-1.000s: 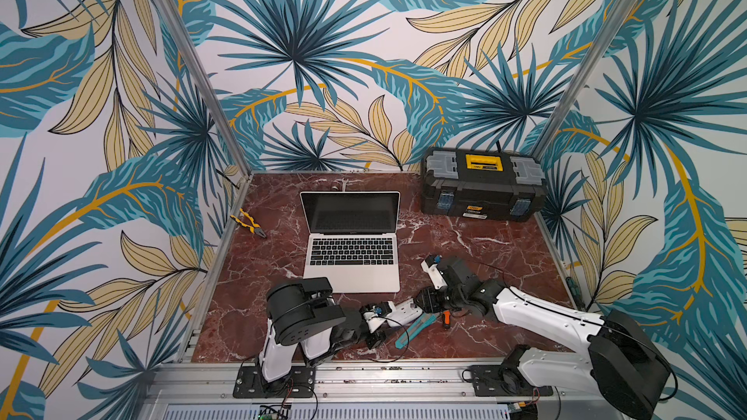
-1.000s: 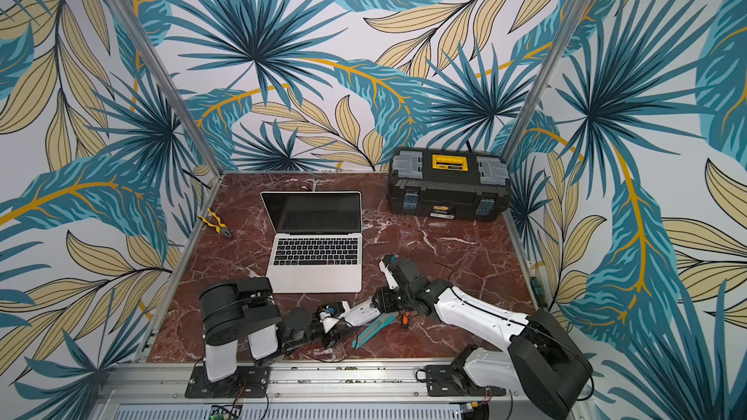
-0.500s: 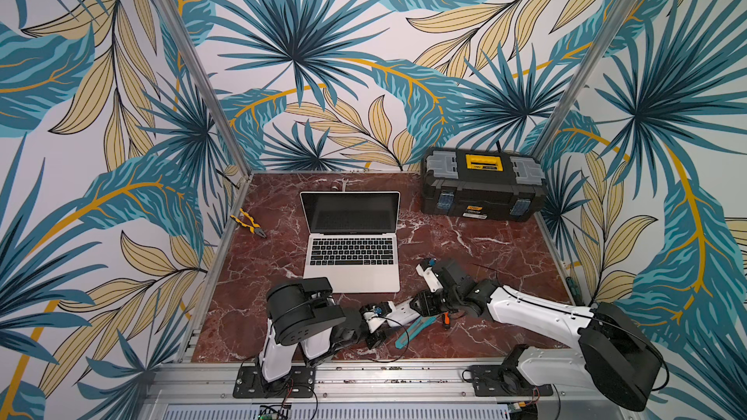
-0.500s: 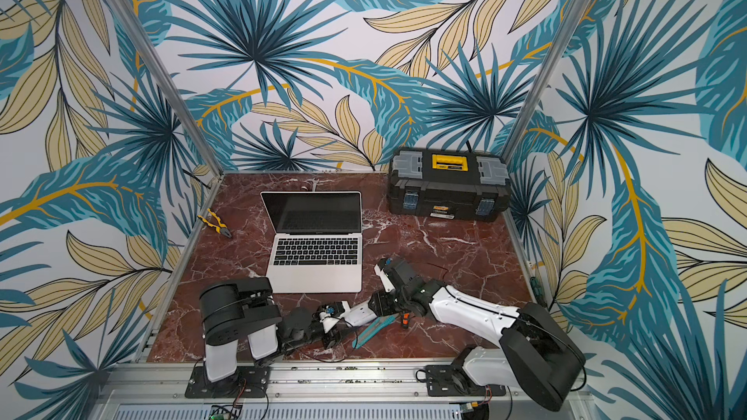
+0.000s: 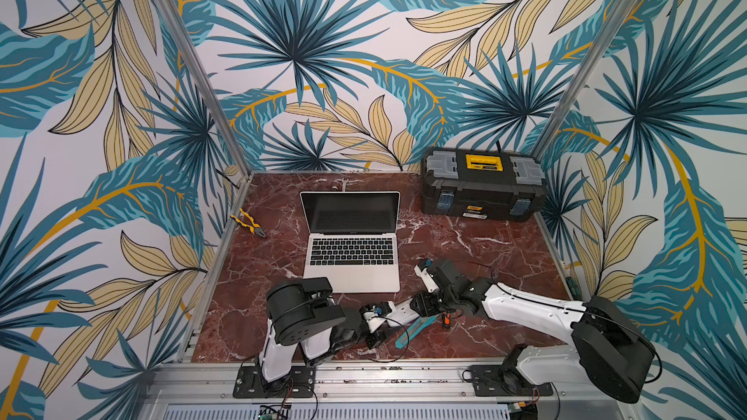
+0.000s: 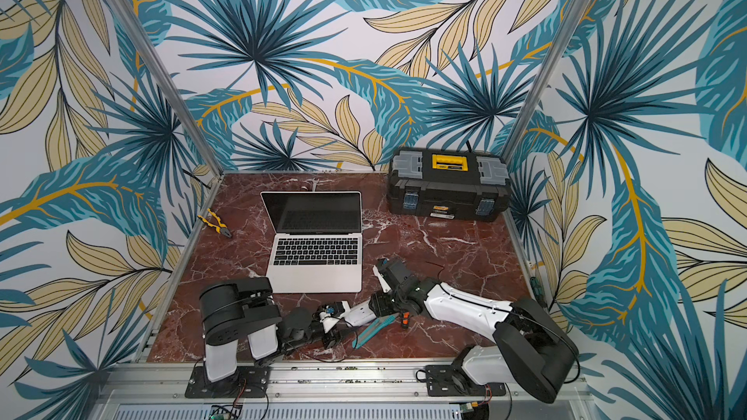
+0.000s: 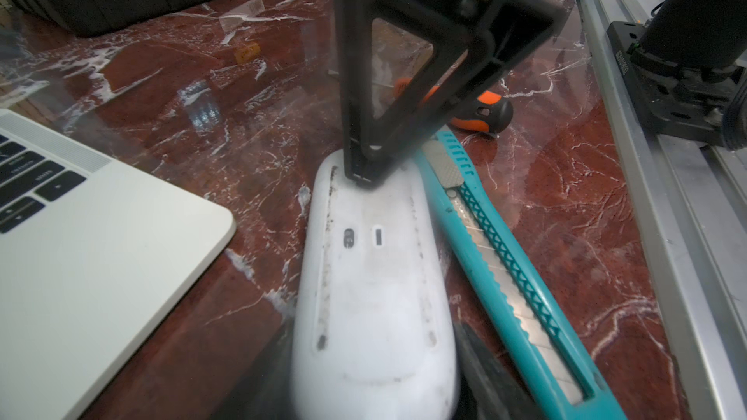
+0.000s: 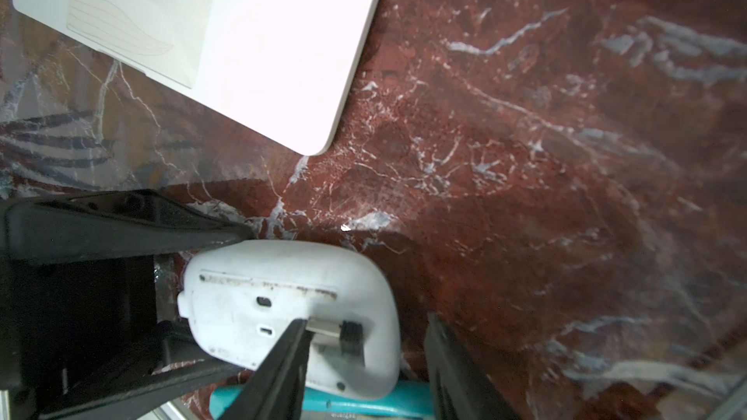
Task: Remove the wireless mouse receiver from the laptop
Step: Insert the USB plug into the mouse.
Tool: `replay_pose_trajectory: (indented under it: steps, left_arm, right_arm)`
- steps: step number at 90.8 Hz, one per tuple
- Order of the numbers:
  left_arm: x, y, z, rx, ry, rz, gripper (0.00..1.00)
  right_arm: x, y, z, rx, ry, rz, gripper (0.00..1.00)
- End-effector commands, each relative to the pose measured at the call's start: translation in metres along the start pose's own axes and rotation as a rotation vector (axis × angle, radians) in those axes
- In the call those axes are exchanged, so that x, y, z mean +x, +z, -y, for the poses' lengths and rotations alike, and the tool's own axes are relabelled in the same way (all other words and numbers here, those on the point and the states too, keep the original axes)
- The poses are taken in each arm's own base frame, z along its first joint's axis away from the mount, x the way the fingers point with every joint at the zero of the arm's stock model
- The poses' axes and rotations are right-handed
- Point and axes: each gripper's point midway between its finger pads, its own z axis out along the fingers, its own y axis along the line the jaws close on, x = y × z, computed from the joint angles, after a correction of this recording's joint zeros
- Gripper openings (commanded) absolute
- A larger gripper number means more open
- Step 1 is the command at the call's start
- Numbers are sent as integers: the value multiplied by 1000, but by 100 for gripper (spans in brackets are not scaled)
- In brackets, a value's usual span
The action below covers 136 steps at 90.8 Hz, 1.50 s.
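Since a second ago the right arm (image 5: pixel 525 309) has swung a little toward the laptop (image 5: pixel 351 252), with its wrist now closer to the front right corner; the left arm and everything on the desk (image 5: pixel 465 236) sit as they did.

The laptop stands open in the middle of the desk, with a dark screen. The receiver (image 8: pixel 331 329) is not plugged into it. It lies in a recess on the underside of a white mouse (image 7: pixel 372 276), metal plug showing and black cap at the end.

The left gripper (image 8: pixel 246 301) is clamped on the mouse, holding it belly-up near the laptop's front right corner but apart from it. The right gripper (image 8: pixel 366 323) hangs over that underside with its jaws parted: one finger (image 8: pixel 283 369) touches the receiver's metal plug, and the other finger (image 8: pixel 452 369) stands clear of the cap — nothing is pinched.

A teal utility knife (image 7: pixel 505 272) lies just beside the mouse, and an orange-and-black screwdriver (image 7: pixel 481 115) lies past the knife's end. In both top views a black-and-yellow toolbox (image 5: pixel 483 185) sits at the back right, and yellow-handled pliers (image 5: pixel 247 223) lie at the left edge.
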Motion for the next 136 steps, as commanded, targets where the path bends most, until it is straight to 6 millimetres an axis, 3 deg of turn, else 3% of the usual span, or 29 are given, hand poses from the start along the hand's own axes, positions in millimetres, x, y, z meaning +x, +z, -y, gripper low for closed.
replay_pose_trajectory:
  steps: [1,9,34,47,60,98,136]
  left_arm:
    - [11,1,0,6,-9,-40,54]
    - [11,1,0,7,-9,-42,54]
    - [11,2,1,8,-8,-44,54]
    - [11,2,0,7,-8,-43,54]
    - [12,2,0,6,-9,-44,54]
    - [12,1,0,4,-9,-45,54]
    - [12,2,0,5,-9,-44,54]
  right_arm:
    - [5,-1,10,64,-26,-26,52]
    - [4,-2,7,49,-34,-22,52]
    - [-12,-19,-26,-108,-82,41,55]
    - [-19,-24,-30,-117,-86,67,56]
    - [-24,-23,-20,-59,-47,90,56]
    - [-11,-8,8,71,2,40,53]
    - [3,-1,14,81,9,-1,50]
